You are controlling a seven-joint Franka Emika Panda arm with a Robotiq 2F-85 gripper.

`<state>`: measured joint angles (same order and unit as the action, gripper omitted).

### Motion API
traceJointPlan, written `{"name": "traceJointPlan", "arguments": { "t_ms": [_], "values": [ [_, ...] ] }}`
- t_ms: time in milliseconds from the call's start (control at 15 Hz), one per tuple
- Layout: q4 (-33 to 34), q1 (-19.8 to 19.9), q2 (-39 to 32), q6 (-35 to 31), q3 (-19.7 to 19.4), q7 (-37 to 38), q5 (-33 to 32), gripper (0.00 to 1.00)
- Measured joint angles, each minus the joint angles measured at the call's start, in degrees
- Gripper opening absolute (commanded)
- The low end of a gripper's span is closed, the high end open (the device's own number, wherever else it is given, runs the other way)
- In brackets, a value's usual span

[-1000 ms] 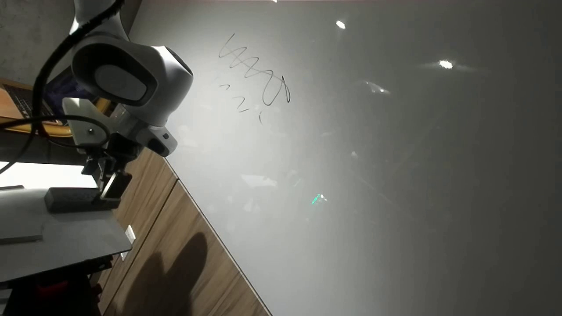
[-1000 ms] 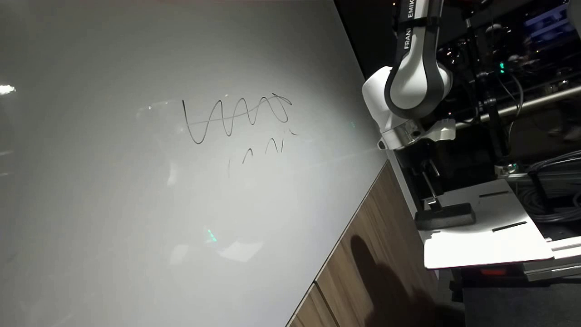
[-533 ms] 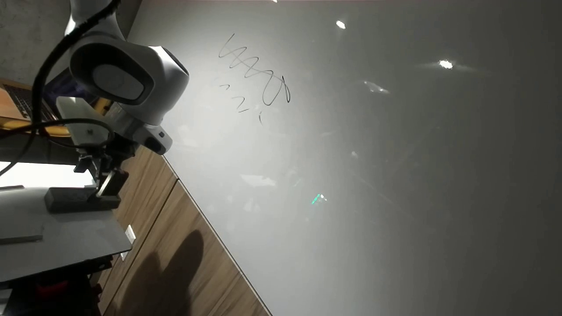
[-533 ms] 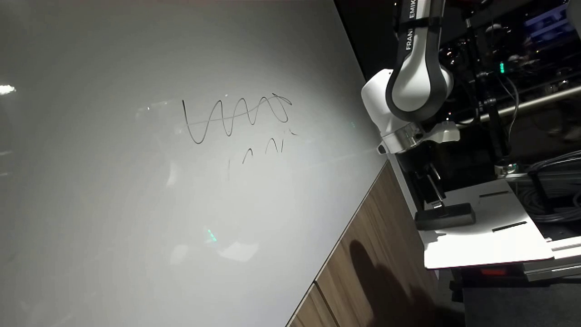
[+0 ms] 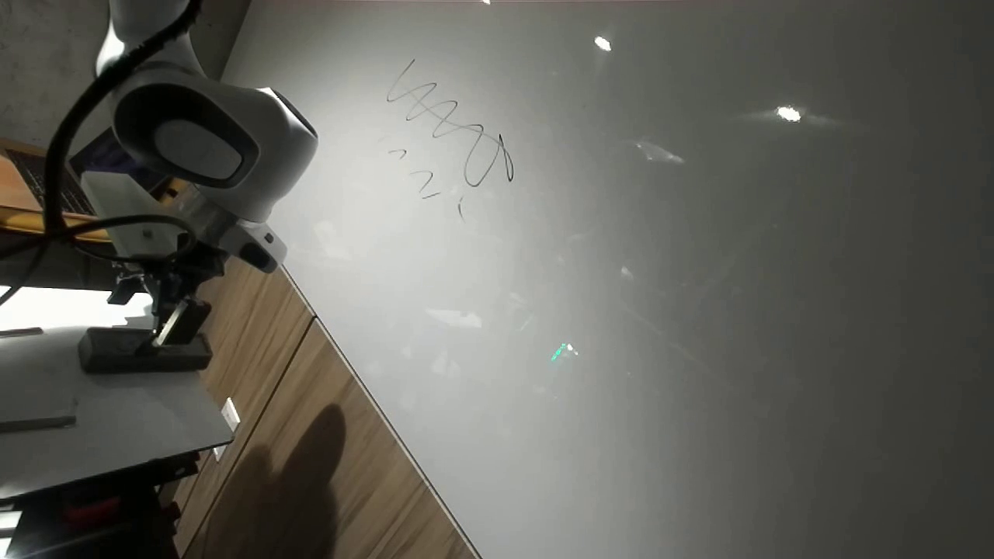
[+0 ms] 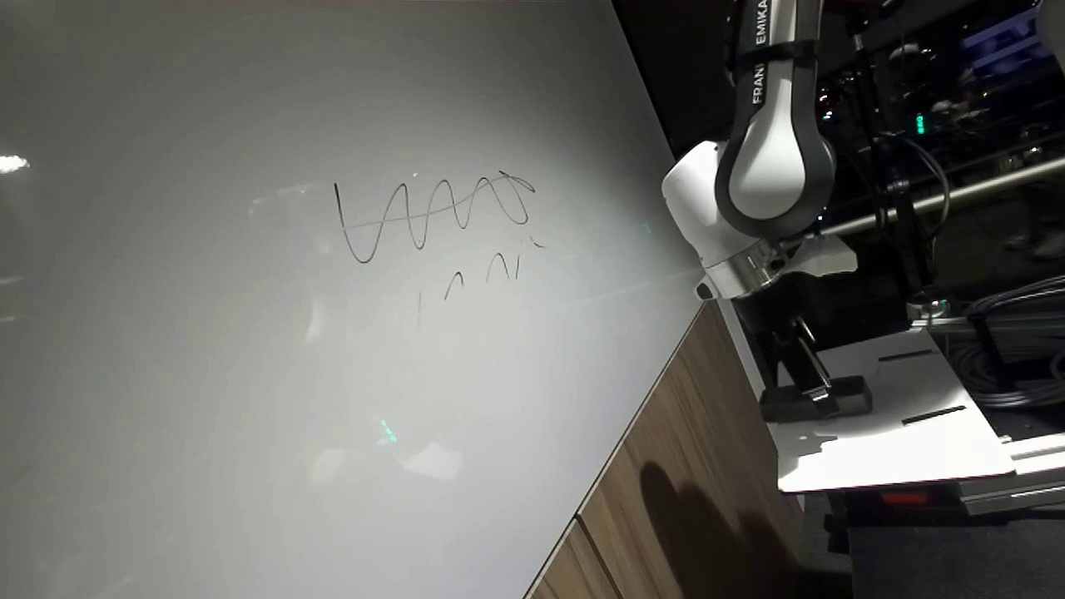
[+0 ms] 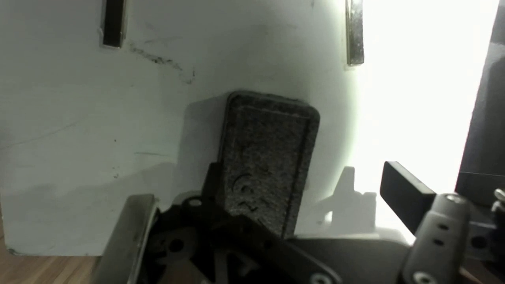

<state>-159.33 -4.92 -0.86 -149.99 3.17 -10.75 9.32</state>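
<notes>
The robot arm (image 5: pixel 225 140) has swung toward frame left within a second in an exterior view, taking its claw (image 5: pixel 140 320) from the right end of a dark gray block (image 5: pixel 105 352) toward the middle, the black cable (image 5: pixel 57 167) trailing the same way. A dark shadow (image 5: pixel 299 481) slides left on the wood panel (image 5: pixel 380 473). In an exterior view, the arm has dipped, and a claw finger (image 6: pixel 803 366) that stopped at the block's upper edge now reaches across it. A larger shadow (image 6: pixel 815 438) bites into the brightly lit white table (image 6: pixel 899 462), and a pale reflection (image 6: pixel 433 462) on the whiteboard (image 6: pixel 208 374) has narrowed.
</notes>
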Motion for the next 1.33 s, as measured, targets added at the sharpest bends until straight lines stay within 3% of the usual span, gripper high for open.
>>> {"name": "traceJointPlan", "arguments": {
  "t_ms": [600, 1333],
  "values": [
    [0.02, -0.04, -0.69, -3.76, 0.50, 1.16, -0.52, 1.00],
    [0.04, -0.04, -1.61, -6.93, 0.64, 5.85, -6.82, 1.00]
  ]
}}
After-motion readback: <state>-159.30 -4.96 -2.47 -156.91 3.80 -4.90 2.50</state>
